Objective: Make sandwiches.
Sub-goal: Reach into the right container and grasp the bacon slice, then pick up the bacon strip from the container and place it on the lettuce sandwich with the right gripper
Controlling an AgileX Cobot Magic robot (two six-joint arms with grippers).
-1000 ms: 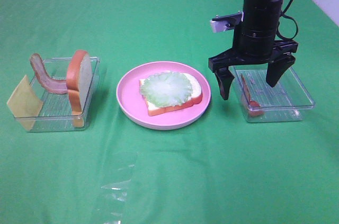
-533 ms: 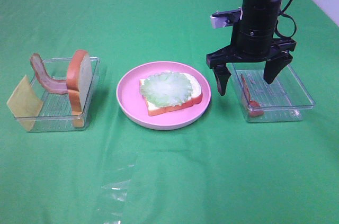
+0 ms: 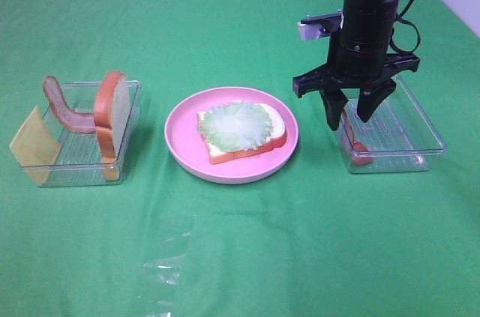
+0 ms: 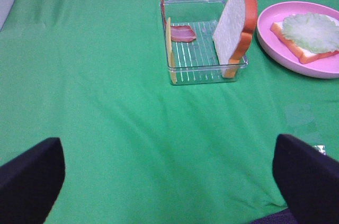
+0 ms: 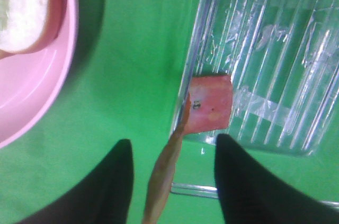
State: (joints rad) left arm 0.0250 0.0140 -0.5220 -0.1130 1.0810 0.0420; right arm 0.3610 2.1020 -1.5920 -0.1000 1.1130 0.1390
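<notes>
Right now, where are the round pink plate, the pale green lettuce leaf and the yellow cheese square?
round pink plate (image 3: 182, 141): high camera view, bare left part.
pale green lettuce leaf (image 3: 236, 124): high camera view, leaf's middle.
yellow cheese square (image 3: 31, 145): high camera view, flat face's middle.

My right claw (image 3: 350, 121) was black. The bench (image 3: 240, 257) was plain green, the plate (image 3: 180, 137) pink, the bread (image 3: 278, 131) white with orange-brown crust, the lettuce (image 3: 236, 124) pale green, the bacon (image 5: 211, 105) reddish-brown, the cheese (image 3: 31, 145) yellow, the trays (image 3: 409, 137) clear, ribbed.
</notes>
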